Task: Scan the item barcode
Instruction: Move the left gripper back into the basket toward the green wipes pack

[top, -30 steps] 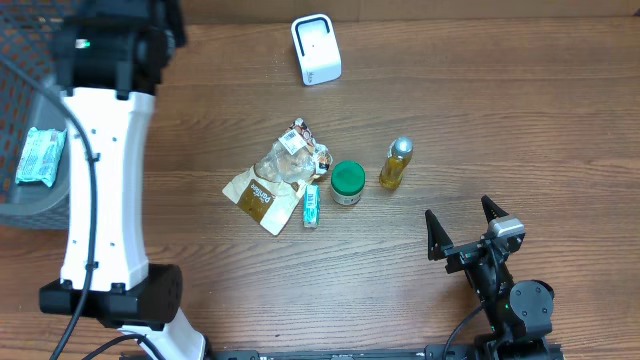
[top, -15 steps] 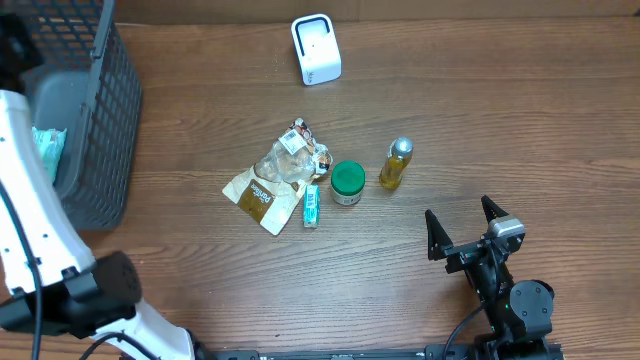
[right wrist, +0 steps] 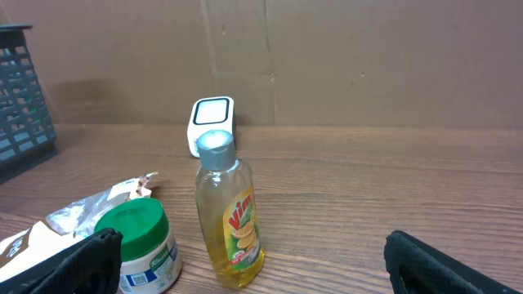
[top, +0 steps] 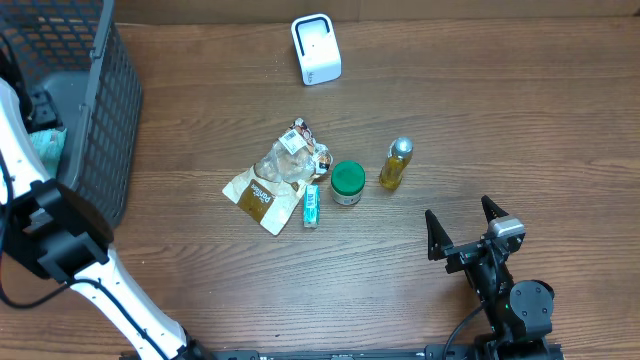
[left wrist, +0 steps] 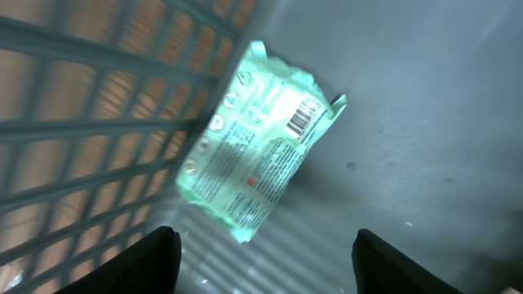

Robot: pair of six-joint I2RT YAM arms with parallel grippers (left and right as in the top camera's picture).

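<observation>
A mint-green packet (left wrist: pixel 260 139) lies flat on the grey floor of the dark mesh basket (top: pixel 95 100), with its barcode (left wrist: pixel 302 119) facing up. My left gripper (left wrist: pixel 270 263) hovers over it, open, with nothing between its black fingers (left wrist: pixel 155 261). The packet lies clear of them, further up the view. From overhead only a mint sliver of the packet (top: pixel 44 142) shows beside my left arm (top: pixel 50 235). The white scanner (top: pixel 316 48) stands at the table's far middle. My right gripper (top: pixel 459 212) rests open and empty near the front right.
In the table's middle are a crumpled clear and brown bag (top: pixel 272 180), a small mint pack (top: pixel 311 206), a green-lidded jar (top: pixel 347 183) and a yellow Vim bottle (right wrist: pixel 229 212). The basket wall (left wrist: pixel 98 122) stands close on the packet's left.
My left arm has come down into the basket, over the packet. The packet stays in the basket. The right arm has not moved.
</observation>
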